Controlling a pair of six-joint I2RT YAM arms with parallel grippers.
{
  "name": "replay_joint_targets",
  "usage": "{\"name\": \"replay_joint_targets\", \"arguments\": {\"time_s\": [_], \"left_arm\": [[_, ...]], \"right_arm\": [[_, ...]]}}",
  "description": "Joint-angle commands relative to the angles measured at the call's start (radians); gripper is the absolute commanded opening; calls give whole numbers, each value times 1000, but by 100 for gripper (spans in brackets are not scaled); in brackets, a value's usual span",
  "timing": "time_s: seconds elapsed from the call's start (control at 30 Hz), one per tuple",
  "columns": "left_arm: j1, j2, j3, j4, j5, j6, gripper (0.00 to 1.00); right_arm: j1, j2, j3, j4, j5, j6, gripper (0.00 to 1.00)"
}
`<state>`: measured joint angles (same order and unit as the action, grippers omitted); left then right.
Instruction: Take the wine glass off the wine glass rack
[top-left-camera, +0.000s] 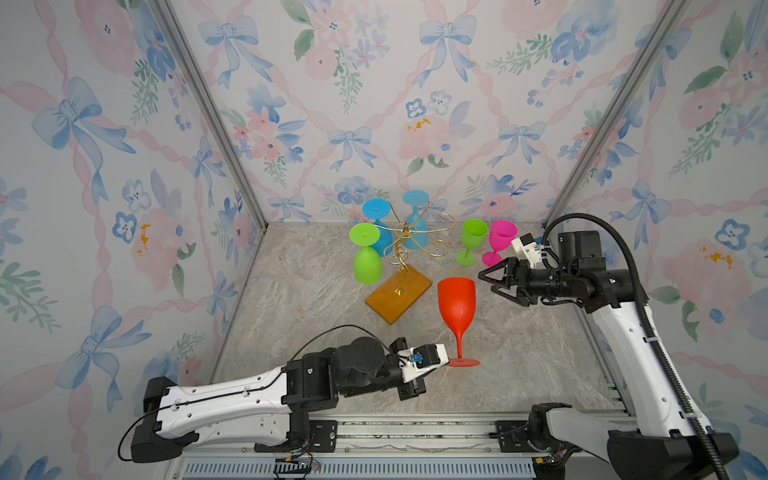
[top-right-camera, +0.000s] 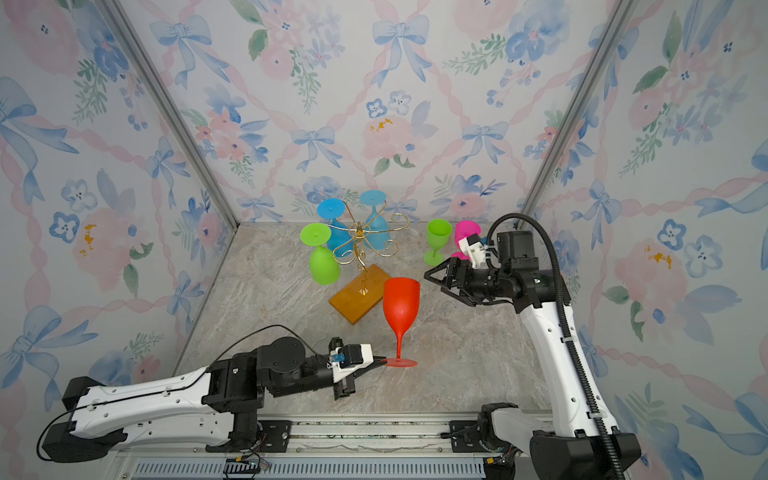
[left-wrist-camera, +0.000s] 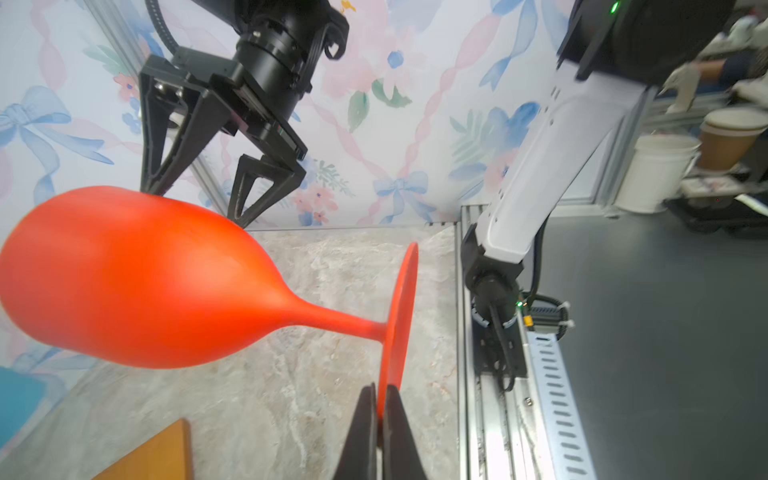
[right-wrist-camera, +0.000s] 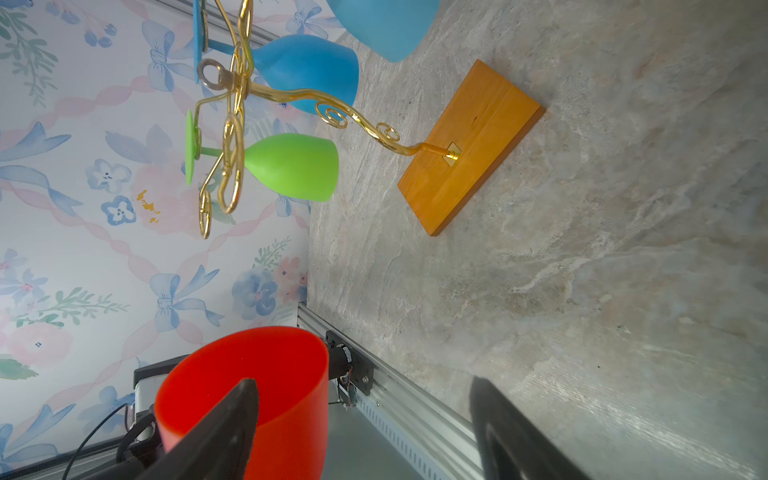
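Left wrist view shows the left gripper (left-wrist-camera: 379, 399) pinching only the foot rim of the red glass (left-wrist-camera: 137, 278), which is off the rack (top-left-camera: 399, 297), tipped on its side in the air with its bowl toward the back; the foot is well clear of the table (left-wrist-camera: 270, 407). Right gripper (left-wrist-camera: 195, 205), 2 fingers spread, hangs near the bowl, apart. So slim a pinch may let the glass swivel and topple against the rack.
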<state>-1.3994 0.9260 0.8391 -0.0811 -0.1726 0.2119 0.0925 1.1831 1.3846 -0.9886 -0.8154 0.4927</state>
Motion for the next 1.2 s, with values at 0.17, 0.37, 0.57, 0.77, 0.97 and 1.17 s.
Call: {"name": "replay_joint_targets", "arguments": {"time_s": [0.17, 0.37, 0.57, 0.77, 0.97, 1.17], "left_arm": [[-82, 78, -78, -3, -452, 448, 0], [-94, 85, -133, 45, -560, 614, 0], [-100, 97, -221, 59, -648, 785, 0], [-100, 62, -316, 240, -687, 994, 0], [-99, 53, -443, 472, -723, 1225, 0], [-99, 47, -476, 520, -750, 1250, 0]], "right_arm": [[27, 11, 65, -114, 61, -52, 82], [132, 49, 135, -204, 168, -112, 82], [196, 87, 191, -186, 211, -96, 82], [252, 126, 209, -175, 218, -94, 76], [309, 147, 184, -168, 229, -98, 62], [358, 169, 163, -155, 232, -97, 54]]}}
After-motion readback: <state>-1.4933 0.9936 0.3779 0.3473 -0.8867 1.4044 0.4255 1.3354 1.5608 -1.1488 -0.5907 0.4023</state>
